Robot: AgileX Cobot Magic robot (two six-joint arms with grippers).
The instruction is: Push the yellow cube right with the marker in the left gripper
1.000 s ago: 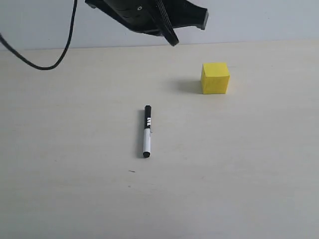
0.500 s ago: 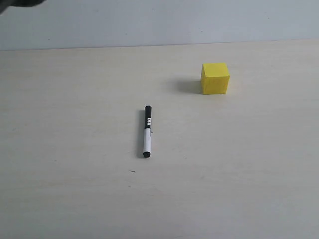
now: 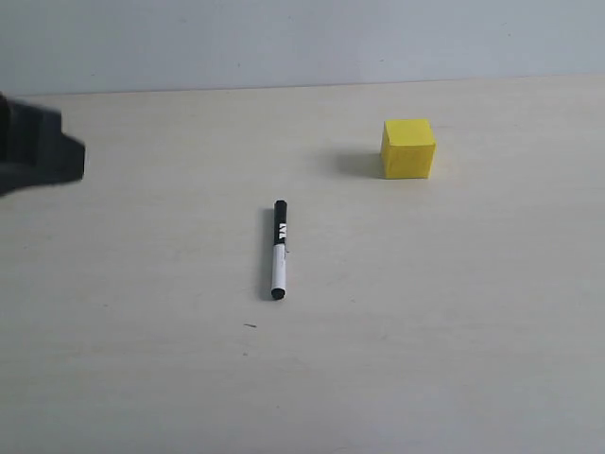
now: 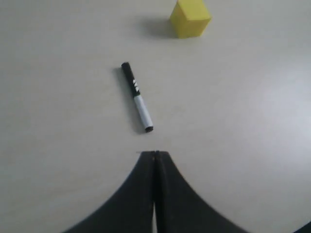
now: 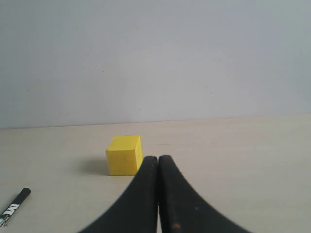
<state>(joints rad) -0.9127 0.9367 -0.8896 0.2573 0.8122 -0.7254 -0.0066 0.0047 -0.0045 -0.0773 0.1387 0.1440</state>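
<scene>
Marker (image 3: pixel 279 249) lies flat on the table (image 3: pixel 454 331), ahead of my left gripper (image 4: pixel 155 154) and apart from it, cap end pointing away. The yellow cube (image 3: pixel 408 148) sits farther ahead, beyond the marker and to its right. Neither has moved since half a second ago. My gripper has: its blurred dark bulk now shows lower at the exterior view's left edge. Fingers are pressed together, pinching nothing, touching nothing.

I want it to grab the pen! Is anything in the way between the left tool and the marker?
Nothing visible. Only bare table lies between the shut left tool and the marker. The yellow cube sits beyond the marker, not between them.
</scene>
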